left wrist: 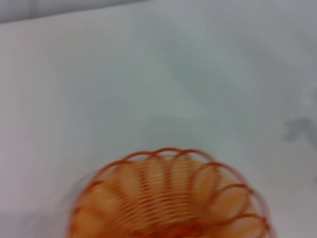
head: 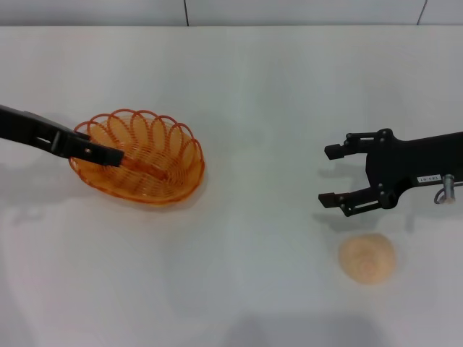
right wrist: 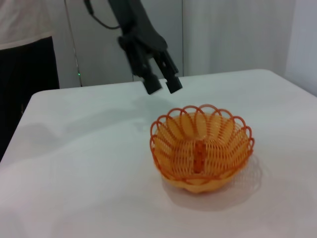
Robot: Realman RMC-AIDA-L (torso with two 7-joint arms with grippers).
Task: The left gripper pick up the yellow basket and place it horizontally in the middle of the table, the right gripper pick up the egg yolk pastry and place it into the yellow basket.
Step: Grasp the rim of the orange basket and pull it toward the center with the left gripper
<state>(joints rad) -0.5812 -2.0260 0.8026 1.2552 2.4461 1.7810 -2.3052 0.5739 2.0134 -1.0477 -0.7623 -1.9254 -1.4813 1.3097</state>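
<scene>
My left gripper [head: 108, 155] reaches in from my left side over the near-left rim of the yellow basket [head: 148, 163]. From my head it looks as if it overlaps the rim, but my right wrist camera shows the same gripper [right wrist: 163, 85] hanging above and behind the basket [right wrist: 200, 148], clear of the wire, with its two fingers [right wrist: 152, 85] spread wide apart and nothing between them. The basket sits upright on the white desk [head: 246, 94], left of centre, its scalloped loops facing up and its inside empty; my left wrist camera sees only the far part of its rim [left wrist: 168, 198] with bare desk beyond it. My right gripper [head: 333, 176] hovers over the right side of the desk, pointing toward the middle, its fingers [head: 334, 151] wide open and holding nothing. The egg yolk pastry [head: 367, 258] lies on the desk on my right, nearer to me than that gripper and just beside it from above, not touched by it, and well apart from the basket.
</scene>
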